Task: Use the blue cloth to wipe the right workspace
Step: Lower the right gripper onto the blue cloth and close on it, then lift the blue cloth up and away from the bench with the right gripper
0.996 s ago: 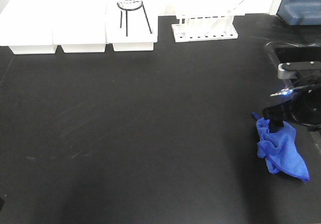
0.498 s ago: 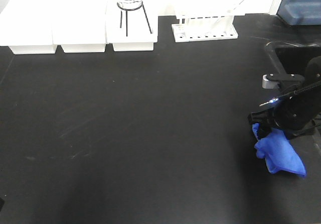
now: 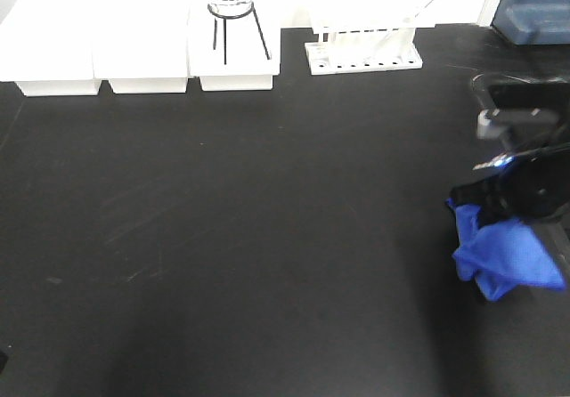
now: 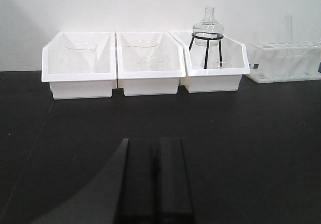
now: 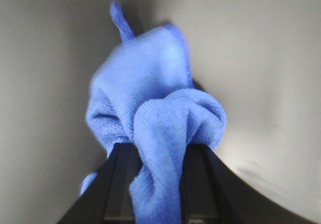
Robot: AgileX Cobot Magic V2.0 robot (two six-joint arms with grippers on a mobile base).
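Blue cloth (image 5: 150, 83) (bunched) pinched in right end effector (image 5: 158, 156); white trays (image 3: 142, 63) close together.

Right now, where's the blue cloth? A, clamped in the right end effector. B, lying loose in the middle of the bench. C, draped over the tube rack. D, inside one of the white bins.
A: in the right wrist view the blue cloth is bunched up and pinched in the right end effector, with a dark finger on either side of it.
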